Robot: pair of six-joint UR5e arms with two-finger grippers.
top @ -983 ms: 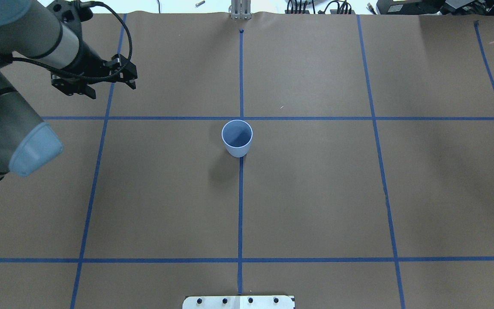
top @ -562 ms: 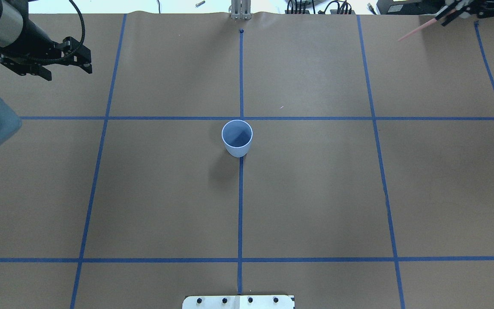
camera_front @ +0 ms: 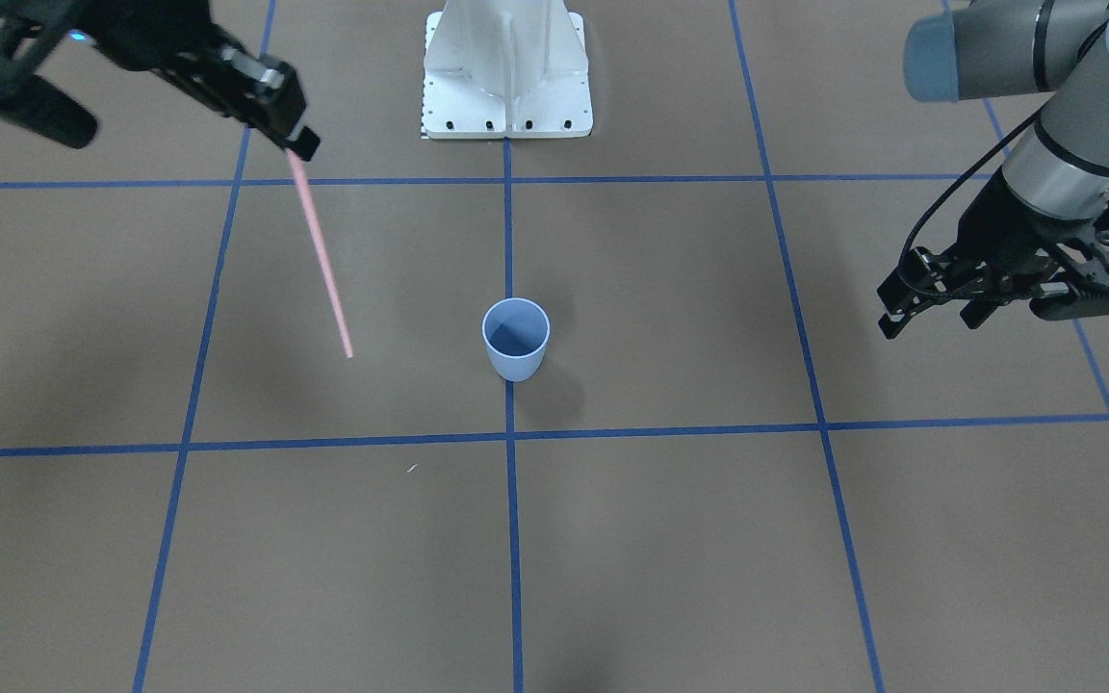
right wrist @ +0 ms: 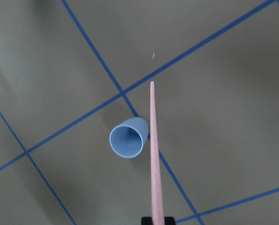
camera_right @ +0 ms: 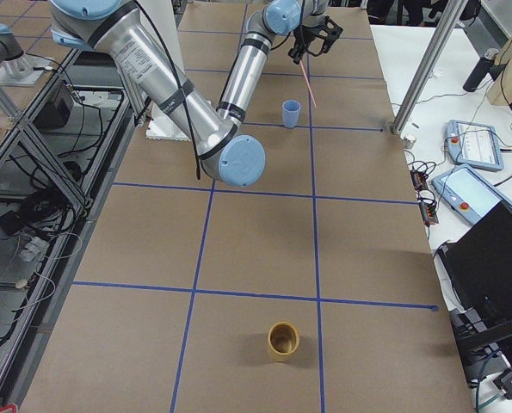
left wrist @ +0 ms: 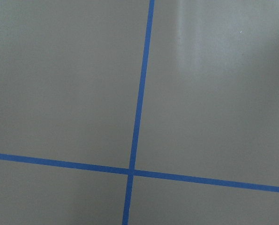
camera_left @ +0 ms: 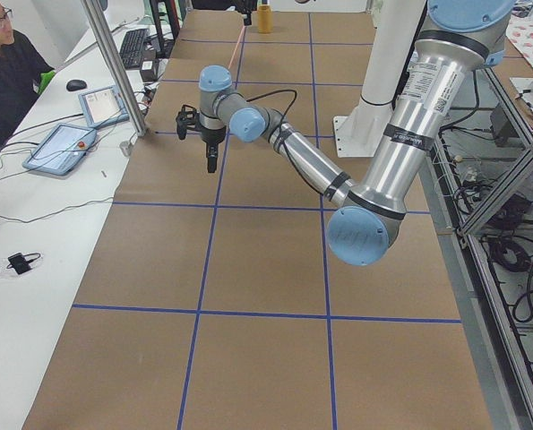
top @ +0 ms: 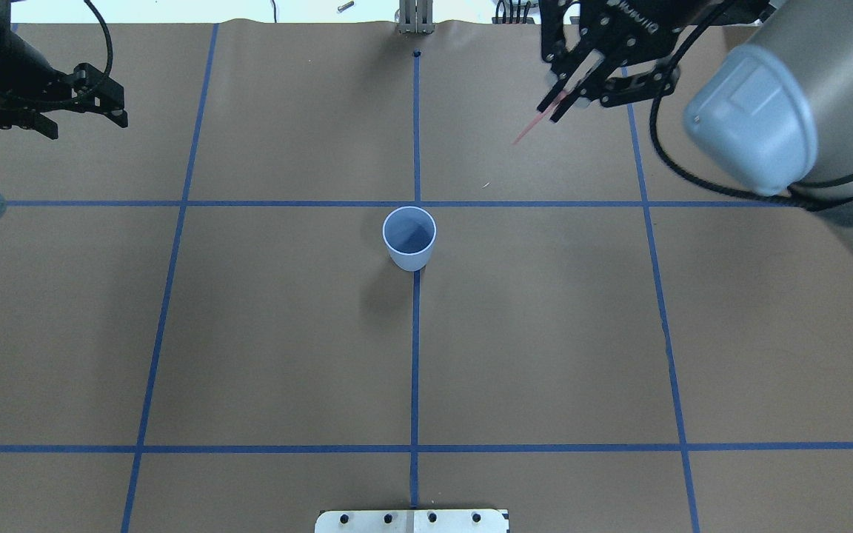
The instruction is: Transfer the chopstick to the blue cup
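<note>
While right gripper [camera_front: 300, 147] clamps chopstick [camera_front: 322, 260], blue cup [camera_front: 516, 364] stands well apart.

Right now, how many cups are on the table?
2. The blue cup stands near the centre; a tan cup stands far to the robot's right, seen in two views only.

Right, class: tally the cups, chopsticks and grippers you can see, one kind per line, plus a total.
Cups: 2 (blue cup, tan cup)
Chopsticks: 1 (chopstick)
Grippers: 2 (left gripper, right gripper)
Total: 5
</note>
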